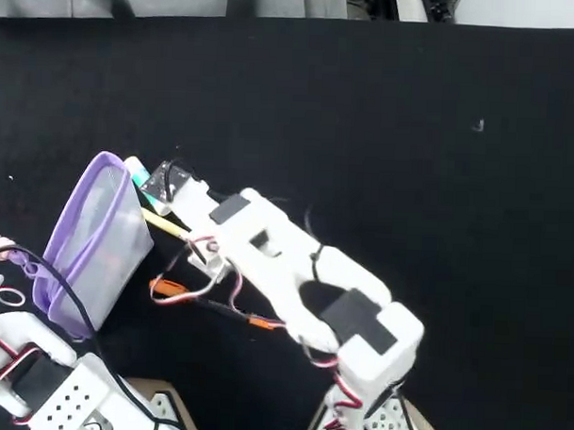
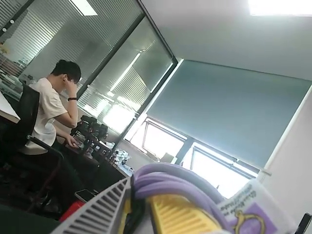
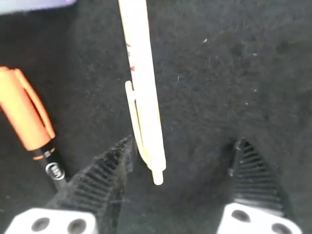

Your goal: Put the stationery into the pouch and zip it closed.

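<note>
While the left gripper (image 2: 139, 209) is clenched on the purple rim of the pouch (image 1: 93, 246), the pouch stands tilted at the left of the high view, with its rim forming an open loop. Its wall is clear and something pinkish shows through, but I cannot tell what is inside. The right gripper (image 3: 184, 146) is released, with its 2 jaws spread wide just over the table (image 1: 412, 134). The end of the yellow pen (image 3: 144, 97) lies between them, closer to 1 jaw. In the high view this pen lies just right of the pouch, outside it. 1 orange marker (image 3: 29, 112) lies near the pen, apart from it, on the table. A white and teal item (image 1: 135, 169) is at the pouch's upper end; I cannot tell if it is inside.
</note>
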Tool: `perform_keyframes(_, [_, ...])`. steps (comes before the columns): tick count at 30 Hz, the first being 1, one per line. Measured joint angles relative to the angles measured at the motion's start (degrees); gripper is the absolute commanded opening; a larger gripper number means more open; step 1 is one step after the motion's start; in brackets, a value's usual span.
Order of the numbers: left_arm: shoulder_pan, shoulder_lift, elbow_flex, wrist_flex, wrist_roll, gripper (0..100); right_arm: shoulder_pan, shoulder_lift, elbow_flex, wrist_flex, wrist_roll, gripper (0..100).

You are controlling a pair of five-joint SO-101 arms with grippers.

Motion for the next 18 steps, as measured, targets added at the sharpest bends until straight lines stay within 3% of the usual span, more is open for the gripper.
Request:
perform_keyframes(5, [0.0,0.0,0.0,0.0,0.1,3,0.0,1.1,-2.2,0.7,0.0,31.5])
perform_keyframes(12, [0.0,0.0,0.0,0.0,0.1,3,0.1,1.1,-3.3,1.0,0.0,14.9])
perform_keyframes(18, [0.0,0.0,0.0,0.0,0.1,3,1.1,1.1,-4.0,1.1,4.7,13.3])
